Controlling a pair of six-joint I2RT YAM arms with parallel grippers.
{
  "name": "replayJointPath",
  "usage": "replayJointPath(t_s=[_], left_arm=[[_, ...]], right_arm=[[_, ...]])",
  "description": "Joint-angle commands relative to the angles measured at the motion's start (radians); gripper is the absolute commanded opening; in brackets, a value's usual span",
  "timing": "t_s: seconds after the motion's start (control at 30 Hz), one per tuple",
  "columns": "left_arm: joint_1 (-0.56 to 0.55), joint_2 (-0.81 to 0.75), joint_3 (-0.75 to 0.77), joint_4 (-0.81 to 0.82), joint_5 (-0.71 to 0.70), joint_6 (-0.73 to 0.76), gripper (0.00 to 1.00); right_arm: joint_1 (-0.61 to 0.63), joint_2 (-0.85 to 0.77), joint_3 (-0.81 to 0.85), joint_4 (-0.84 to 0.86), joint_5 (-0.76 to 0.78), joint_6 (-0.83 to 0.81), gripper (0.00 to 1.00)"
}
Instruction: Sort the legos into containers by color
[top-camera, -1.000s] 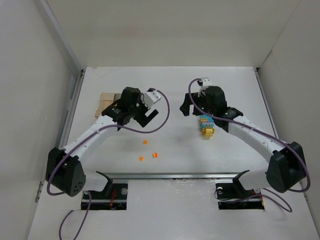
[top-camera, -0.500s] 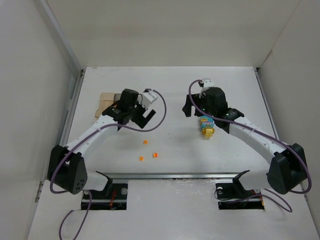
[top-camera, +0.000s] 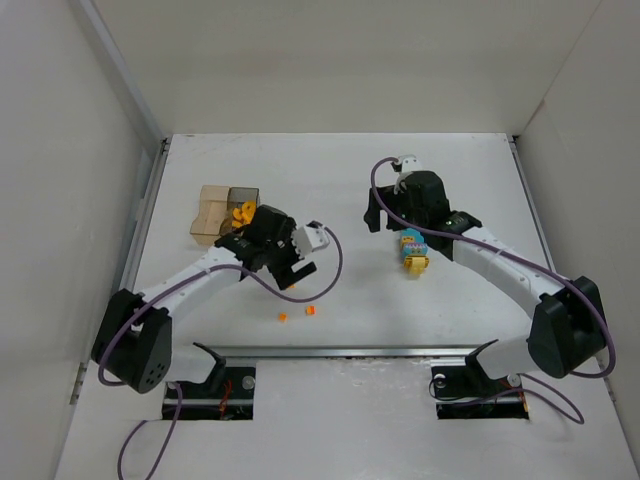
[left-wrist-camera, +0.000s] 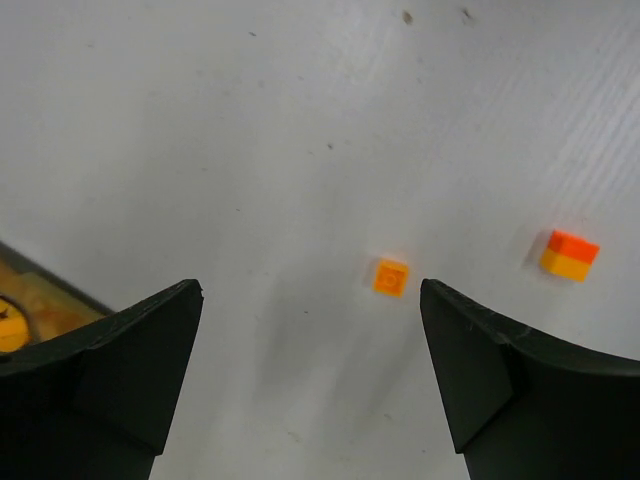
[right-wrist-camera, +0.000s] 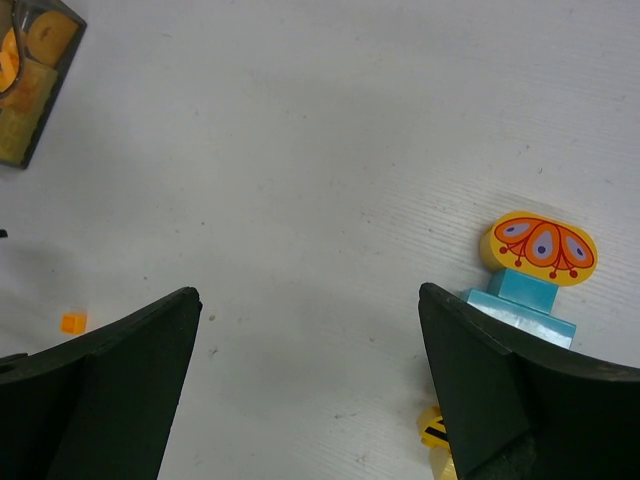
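Nearest the arm bases, the left claw (left-wrist-camera: 308, 305) hangs over the white surface (left-wrist-camera: 300, 100), jaws spread wide, gripping nothing. A small orange square piece (left-wrist-camera: 391, 277) lies on the surface below its gap, close to one finger. Just outside that same finger sits an orange block (left-wrist-camera: 569, 254) with a red-orange top.

Farther out, the right claw (right-wrist-camera: 308, 330) is also spread wide and holds nothing. A stack of bricks (top-camera: 412, 250) lies on its side beside one of its fingers. It is made up of a yellow oval brick (right-wrist-camera: 540, 243) printed with a butterfly pattern, a cyan brick (right-wrist-camera: 520, 300) touching it, and a yellow piece (right-wrist-camera: 432, 435) partly hidden behind the finger.

Farthest, beyond the left claw and off to its left, a tan box (top-camera: 208, 212) and a dark grey box (top-camera: 243, 198) stand joined side by side. Orange pieces (top-camera: 238, 213) show inside the grey one.
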Motion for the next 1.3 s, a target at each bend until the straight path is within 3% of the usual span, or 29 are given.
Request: replayJointPath(t_s=[0.0,0.2,0.43,0.63,0.8,0.93,1.03,1.17,1.2,1.27], left_arm=[[-0.026,0.014,-0.015,-0.015,0.009,0.099,0.88],[-0.050,0.079,-0.066,-0.035,0.021,0.171,0.81],[-0.027,0.166,-0.057,-0.058,0.046,0.234,0.61],[0.000,0.199,-0.057,-0.014,0.037,0.234,0.61],[0.000,0.238,-0.035,-0.024,0.037,0.200,0.46],[-0.030,0.250,-0.024,-0.034,0.059,0.165,0.41],[-0.042,0.239,-0.046,-0.034,0.060,0.156,0.33],[-0.052,0.239,-0.046,-0.034,0.060,0.137,0.10],[-0.052,0.239,-0.046,-0.034,0.060,0.126,0.00],[-0.052,0.250,-0.023,-0.047,0.047,0.113,0.00]], right_arm=[[-0.006,-0.008,0.040,0.007,0.020,-0.015,0.95],[-0.006,-0.008,0.031,0.007,0.020,-0.015,0.95],[-0.006,0.001,0.022,0.016,0.020,-0.004,0.95],[-0.006,0.001,0.022,0.016,0.029,-0.004,0.95],[-0.006,0.011,0.022,0.016,0.029,-0.004,0.95],[-0.006,0.020,0.031,0.016,0.029,-0.004,0.95],[-0.006,0.020,0.031,0.016,0.029,-0.004,0.95],[-0.006,0.020,0.031,0.016,0.029,-0.004,0.95],[-0.006,0.020,0.031,0.016,0.029,-0.004,0.95],[-0.006,0.029,0.031,0.016,0.029,-0.004,0.95]])
